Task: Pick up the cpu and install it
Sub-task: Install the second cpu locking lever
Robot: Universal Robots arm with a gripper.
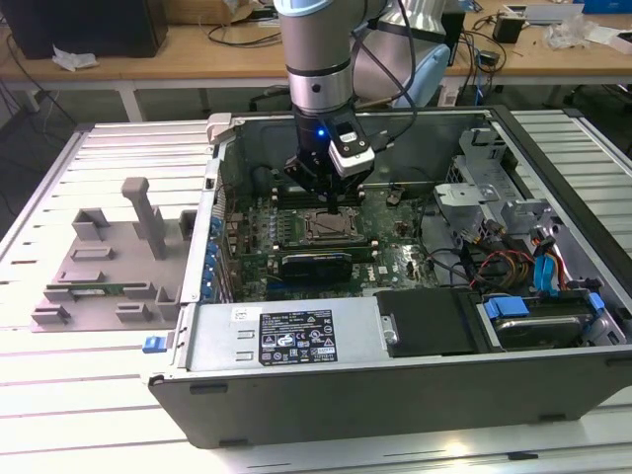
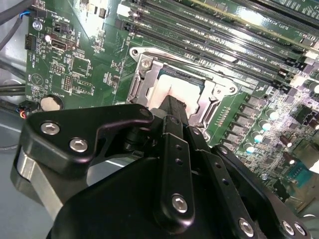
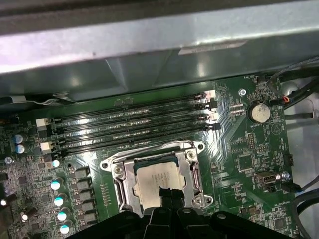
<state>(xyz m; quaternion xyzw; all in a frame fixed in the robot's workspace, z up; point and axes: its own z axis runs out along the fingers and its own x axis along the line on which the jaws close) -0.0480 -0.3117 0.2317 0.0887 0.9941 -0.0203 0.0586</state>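
Note:
The cpu (image 3: 154, 177), a small square chip with a silvery top, lies flat inside the metal-framed socket (image 3: 117, 172) on the green motherboard. In the second wrist view the cpu (image 2: 172, 89) shows pale within the socket frame (image 2: 144, 64). My gripper (image 3: 167, 191) hangs just above the chip's edge with its black fingers pressed together and nothing between them. The second wrist view shows the gripper (image 2: 175, 102) tip over the chip. In the exterior view the gripper (image 1: 331, 202) is down inside the open computer case (image 1: 395, 395), right over the cpu (image 1: 329, 227).
A grey plastic tray (image 1: 109, 267) lies on the table at the exterior view's left, outside the case. Memory slots (image 3: 134, 124) run beside the socket. A power supply (image 1: 286, 336), drive cage (image 1: 484, 188) and loose cables (image 1: 513, 267) crowd the case.

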